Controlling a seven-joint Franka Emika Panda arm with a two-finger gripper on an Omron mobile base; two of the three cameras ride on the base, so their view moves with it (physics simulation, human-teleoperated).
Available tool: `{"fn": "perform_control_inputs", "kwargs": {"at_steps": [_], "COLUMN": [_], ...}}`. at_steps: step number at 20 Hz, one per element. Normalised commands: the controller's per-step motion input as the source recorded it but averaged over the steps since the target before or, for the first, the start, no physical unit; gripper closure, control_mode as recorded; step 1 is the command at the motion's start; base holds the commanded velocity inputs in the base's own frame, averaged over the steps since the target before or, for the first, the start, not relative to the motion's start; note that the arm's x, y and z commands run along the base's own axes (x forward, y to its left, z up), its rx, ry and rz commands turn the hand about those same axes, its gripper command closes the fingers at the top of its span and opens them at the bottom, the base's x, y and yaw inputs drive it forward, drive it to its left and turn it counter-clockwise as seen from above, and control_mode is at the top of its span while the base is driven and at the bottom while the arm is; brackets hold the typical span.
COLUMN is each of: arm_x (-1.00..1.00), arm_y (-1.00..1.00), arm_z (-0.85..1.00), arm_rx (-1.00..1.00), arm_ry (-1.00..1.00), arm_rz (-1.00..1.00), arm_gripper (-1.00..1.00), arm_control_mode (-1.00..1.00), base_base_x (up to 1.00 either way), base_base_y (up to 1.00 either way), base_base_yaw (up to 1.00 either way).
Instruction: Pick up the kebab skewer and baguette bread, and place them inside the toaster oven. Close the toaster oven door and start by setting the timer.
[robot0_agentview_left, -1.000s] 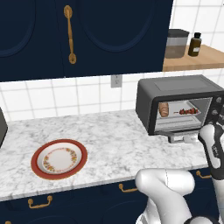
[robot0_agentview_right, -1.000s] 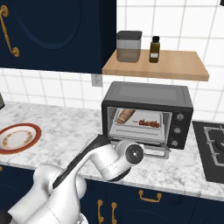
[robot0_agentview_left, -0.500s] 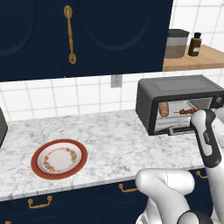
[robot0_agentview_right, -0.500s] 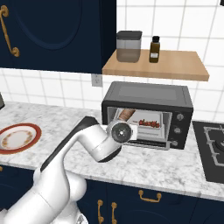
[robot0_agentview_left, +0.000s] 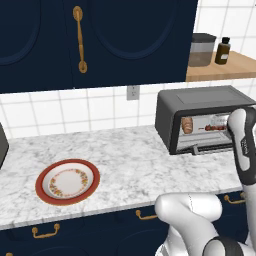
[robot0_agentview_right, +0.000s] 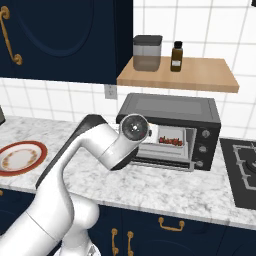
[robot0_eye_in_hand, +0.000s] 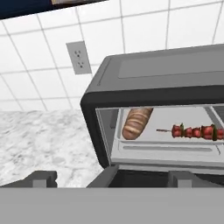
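My gripper (robot0_eye_in_hand: 111, 181) hangs released, its two dark fingertips (robot0_eye_in_hand: 41, 178) standing wide apart at the bottom of the hand view with nothing between them. Straight ahead of it sits the toaster oven (robot0_eye_in_hand: 162, 83), filling the centre and right of that frame. The toaster oven door (robot0_eye_in_hand: 144, 177) is dropped down, its dark panel lying low between my fingertips. Inside, the baguette bread (robot0_eye_in_hand: 136, 122) lies on the rack at the left of the cavity, tilted, close to the left wall. The kebab skewer (robot0_eye_in_hand: 192, 131) lies to its right, running toward the right edge of the frame, apart from the loaf.

In the left base view my arm stands at the right edge, in front of the oven's right side. The marble surface (robot0_agentview_left: 125, 160) stretches open across the middle and left, with a red-rimmed plate (robot0_agentview_left: 67, 181) well apart at lower left. A wooden shelf (robot0_agentview_right: 200, 72) sits above the oven, carrying a canister (robot0_agentview_right: 147, 52) and a bottle (robot0_agentview_right: 176, 56).
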Motion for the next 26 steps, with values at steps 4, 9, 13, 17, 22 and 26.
{"fn": "perform_control_inputs", "kwargs": {"at_steps": [4,9,13,17,22,26], "arm_x": [-0.96,-0.58,0.36,0.08,0.0,0.45], "arm_y": [-0.19,0.0,-0.08,-0.32,-0.27,-0.01], "arm_z": [0.11,-0.35,-0.97,-0.74,-0.6,-0.53], "arm_rx": [0.0,0.0,0.0,0.0,0.0,0.0], "arm_ry": [0.1,0.17,0.26,0.08,0.02,0.0], "arm_rz": [-0.18,-0.22,-0.11,0.0,0.02,0.0], "arm_gripper": [-1.0,-1.0,-1.0,-1.0,-1.0,-1.0], "arm_control_mode": [-1.0,-1.0,-1.0,-1.0,-1.0,-1.0], "base_base_x": [0.0,0.0,0.0,0.0,0.0,0.0], "base_base_y": [0.0,0.0,0.0,0.0,0.0,0.0], "base_base_yaw": [0.0,0.0,0.0,0.0,0.0,0.0]}}
